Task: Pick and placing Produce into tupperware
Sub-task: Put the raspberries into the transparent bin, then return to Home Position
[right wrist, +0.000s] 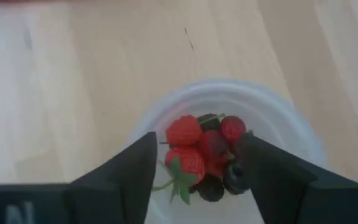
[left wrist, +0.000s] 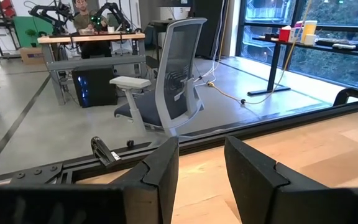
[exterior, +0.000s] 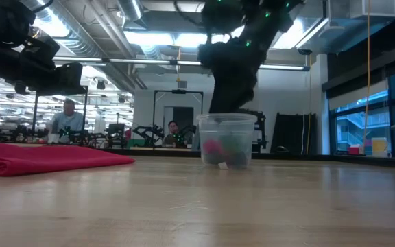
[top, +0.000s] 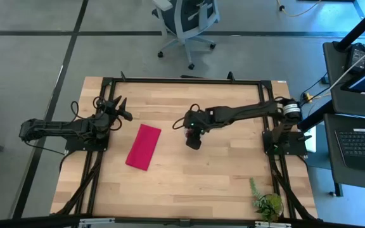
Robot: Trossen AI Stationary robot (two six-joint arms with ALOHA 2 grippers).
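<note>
Right claw (right wrist: 194, 168) gapes empty above round translucent plastic tupperware (right wrist: 291, 134) of glossy red produce (right wrist: 201, 155).

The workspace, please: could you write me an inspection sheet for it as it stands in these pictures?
Surface: wooden table, bare across most of its top.
Job's things: clear round tupperware upright mid-table; produce, red berries and darker fruits, lies inside it.
Clutter: flat magenta cloth left of centre; green leafy plant at the near right corner.
Grippers: right gripper directly over the tupperware, jaws open, nothing held; left gripper parked at the table's left edge, jaws apart, empty.
Cables: dark cables run along the table frame on both sides; a loose cable on the floor beyond.
Surroundings: office chair behind the table; laptop on a stand at right; people seated at benches far off.
</note>
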